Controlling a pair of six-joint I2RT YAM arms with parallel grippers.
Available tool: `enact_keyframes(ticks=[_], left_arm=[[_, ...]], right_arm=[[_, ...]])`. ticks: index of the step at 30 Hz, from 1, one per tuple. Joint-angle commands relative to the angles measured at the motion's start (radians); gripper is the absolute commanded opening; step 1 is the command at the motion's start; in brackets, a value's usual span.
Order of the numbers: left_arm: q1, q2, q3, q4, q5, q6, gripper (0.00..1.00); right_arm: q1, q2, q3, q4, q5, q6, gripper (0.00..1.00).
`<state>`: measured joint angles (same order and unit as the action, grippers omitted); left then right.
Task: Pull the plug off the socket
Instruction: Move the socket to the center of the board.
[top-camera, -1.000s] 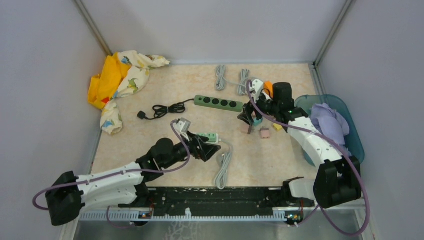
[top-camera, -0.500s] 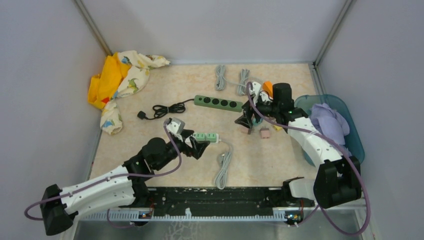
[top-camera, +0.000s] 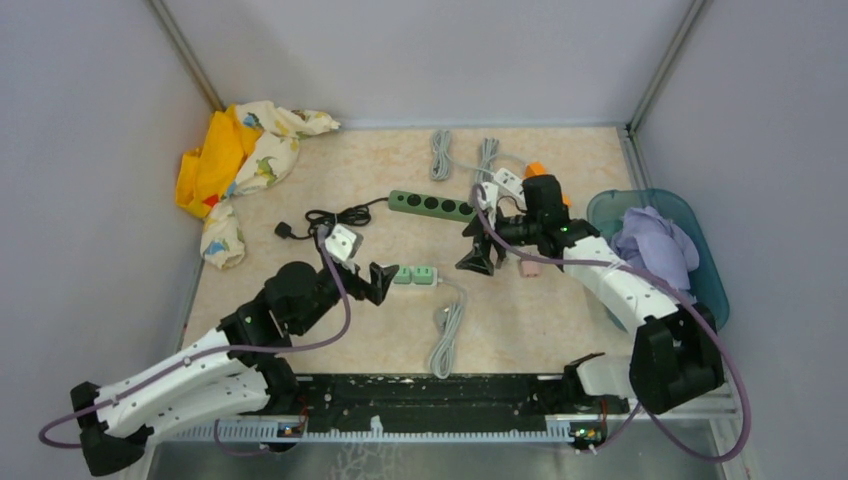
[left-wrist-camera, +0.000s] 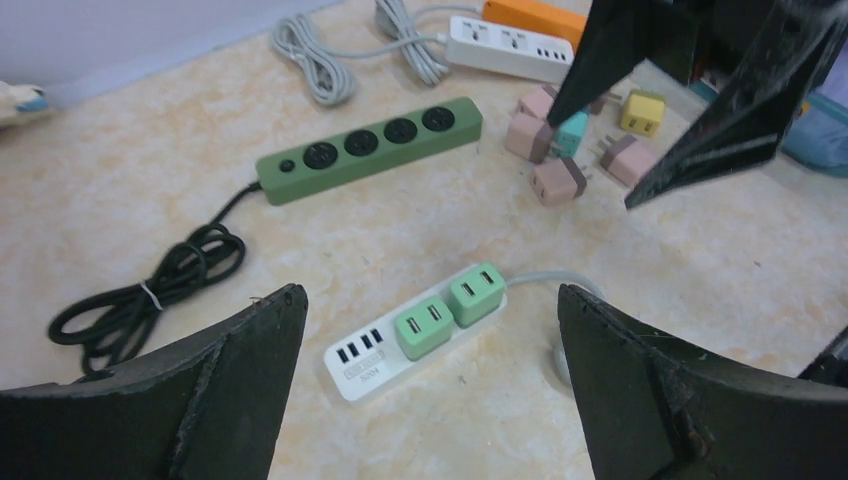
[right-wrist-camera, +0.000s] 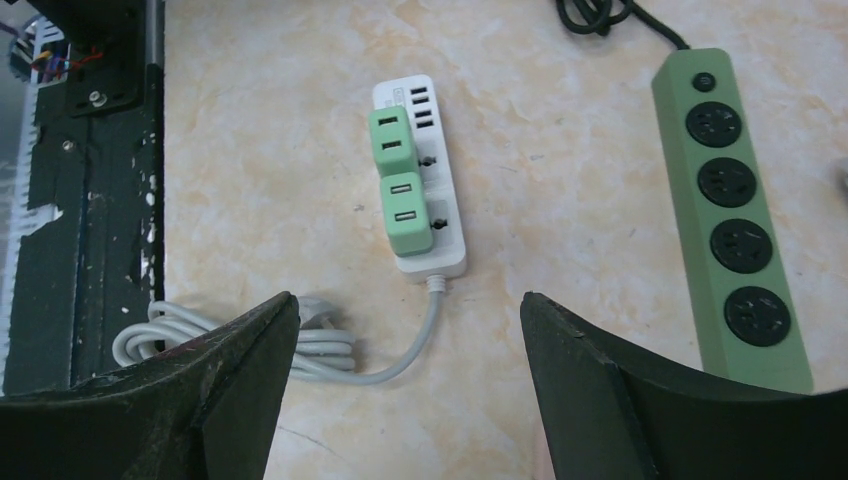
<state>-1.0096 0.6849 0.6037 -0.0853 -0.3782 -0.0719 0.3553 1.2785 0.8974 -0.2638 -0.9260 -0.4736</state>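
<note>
On the worktop (top-camera: 520, 320), between two wide-open, empty sets of jaws, lies the strip (left-wrist-camera: 362, 357) with both plugs (left-wrist-camera: 425, 330) seated, and if unpinned it may simply lift with a pulled plug.

White strip (left-wrist-camera: 352, 362): tiny print, seemingly illegible

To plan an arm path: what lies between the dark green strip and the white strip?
Nothing; the table is bare between the dark green strip and the white strip, clearest in the left wrist view.
</note>
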Motion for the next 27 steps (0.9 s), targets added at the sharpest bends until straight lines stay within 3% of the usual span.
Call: enact_keyframes(ticks=[1, 5, 11, 16, 19, 22, 27], left_arm=[[0.024, -0.016, 0.113, -0.138, -0.052, 0.121, 1.00], [0.085, -0.048, 0.105, -0.173, -0.014, 0.146, 1.00], [0.355, -0.056, 0.023, -0.142, 0.211, 0.102, 1.00], [0.503, 0.028, 0.044, -0.169, 0.286, 0.086, 1.00], [0.542, 0.055, 0.040, -0.185, 0.282, 0.095, 1.00], [0.551, 0.043, 0.028, -0.176, 0.291, 0.095, 1.00], [0.556, 0.021, 0.022, -0.176, 0.265, 0.096, 1.00]], right_arm=[[0.054, 0.023, 0.057, -0.012, 0.013, -0.048, 0.81], [0.094, 0.049, 0.094, -0.049, 0.052, -0.080, 0.81], [0.169, 0.106, 0.172, -0.117, 0.119, -0.138, 0.81], [0.240, 0.158, 0.219, -0.127, 0.196, -0.153, 0.82], [0.287, 0.205, 0.231, -0.099, 0.283, -0.135, 0.84], [0.335, 0.260, 0.239, -0.069, 0.371, -0.112, 0.94], [0.405, 0.346, 0.250, -0.054, 0.472, -0.106, 0.97]])
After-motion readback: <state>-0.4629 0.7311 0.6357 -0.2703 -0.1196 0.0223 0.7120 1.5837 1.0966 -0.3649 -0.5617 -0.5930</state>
